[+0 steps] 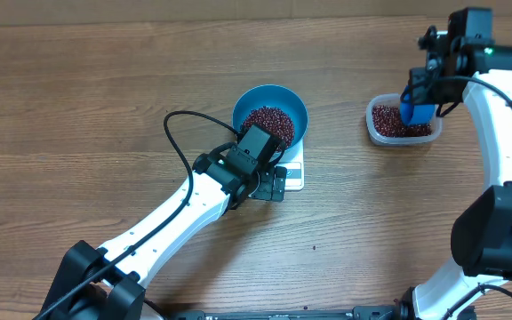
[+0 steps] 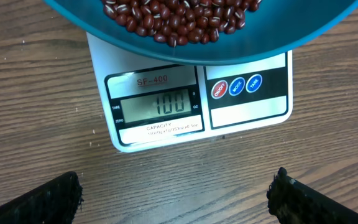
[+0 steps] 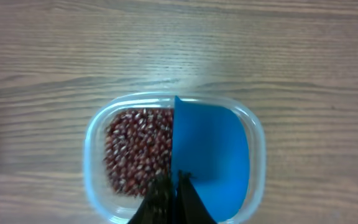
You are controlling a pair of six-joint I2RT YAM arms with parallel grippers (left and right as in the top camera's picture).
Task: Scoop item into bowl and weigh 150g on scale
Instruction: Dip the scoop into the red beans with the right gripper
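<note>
Beans (image 1: 268, 124) sit heaped in the bowl (image 1: 243, 102) on the scale (image 2: 247, 109) at mid-table, and more lie in the tub (image 1: 371, 123) toward the far right edge. Your right gripper (image 3: 173, 186) is clamped on the scoop (image 3: 210, 155), directly over the tub's right half, so the loose beans lie just to its left. Your left gripper (image 2: 178, 199), jaws wide with nothing between them, hovers at the scale's front edge.

The table (image 1: 78, 107) is brown wood, with a long grain running from left to right (a pale glare lies on it in the right wrist view). The light is even and the shadows are soft.
</note>
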